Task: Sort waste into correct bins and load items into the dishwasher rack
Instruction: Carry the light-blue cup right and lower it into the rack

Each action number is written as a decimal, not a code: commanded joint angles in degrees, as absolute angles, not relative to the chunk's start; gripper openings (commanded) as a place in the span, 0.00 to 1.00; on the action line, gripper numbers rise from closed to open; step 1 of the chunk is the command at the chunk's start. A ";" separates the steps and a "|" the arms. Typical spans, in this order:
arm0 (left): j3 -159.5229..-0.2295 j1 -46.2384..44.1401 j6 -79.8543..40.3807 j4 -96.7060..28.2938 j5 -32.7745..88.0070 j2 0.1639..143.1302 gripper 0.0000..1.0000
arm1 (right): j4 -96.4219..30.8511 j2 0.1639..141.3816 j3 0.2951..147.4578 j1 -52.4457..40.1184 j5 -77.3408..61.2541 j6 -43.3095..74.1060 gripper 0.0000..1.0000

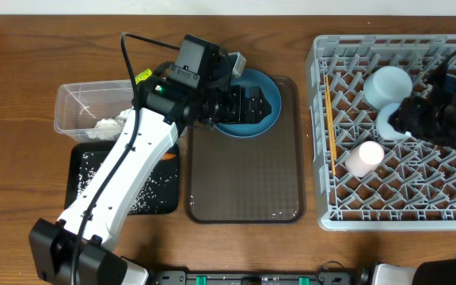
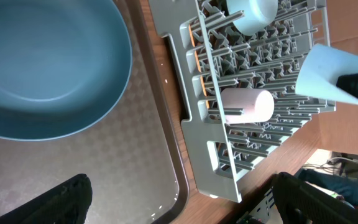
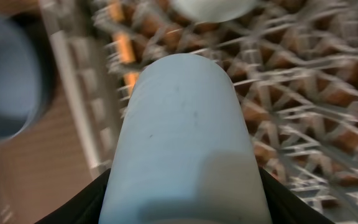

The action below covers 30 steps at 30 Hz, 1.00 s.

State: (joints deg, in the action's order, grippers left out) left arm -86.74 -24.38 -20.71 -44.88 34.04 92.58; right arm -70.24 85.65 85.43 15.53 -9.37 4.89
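The round blue plate (image 1: 264, 119) lies at the far end of the brown tray; it also shows in the left wrist view (image 2: 48, 68). My left gripper (image 1: 248, 103) hovers over it, open and empty (image 2: 185, 205). My right gripper (image 1: 418, 119) is shut on the light blue cup (image 1: 390, 123) (image 3: 185, 137) above the grey rack (image 1: 394, 206). In the rack, the pink cup (image 1: 365, 157) lies on its side, the white bowl (image 1: 388, 83) sits upside down, and the chopsticks (image 1: 328, 119) lie along the left edge.
The clear tub (image 1: 74, 99) at the left holds white paper. The black tray (image 1: 125, 186) in front of it holds rice scraps, with the carrot (image 1: 167, 156) at its far right corner. A yellow-green wrapper (image 1: 142, 77) peeks out behind my left arm. The brown tray (image 1: 244, 182) lies mid-table.
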 commanded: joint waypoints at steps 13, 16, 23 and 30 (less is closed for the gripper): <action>-86.41 -24.18 -19.94 -44.95 33.15 92.86 0.95 | -62.43 84.77 86.46 7.09 -0.56 9.19 0.06; -86.41 -24.18 -19.97 -44.95 33.12 92.86 0.95 | -61.76 84.77 86.43 4.29 0.08 9.17 0.06; -86.41 -24.18 -19.94 -44.95 33.15 92.86 0.95 | -60.97 84.77 86.39 -0.97 0.19 9.15 0.06; -86.41 -24.18 -19.94 -44.95 33.12 92.86 0.95 | -60.75 84.77 85.89 -4.60 0.25 9.13 0.06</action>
State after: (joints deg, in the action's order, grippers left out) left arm -86.74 -24.38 -20.71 -44.88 34.04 92.58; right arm -60.90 85.65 85.43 -3.46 -0.38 8.56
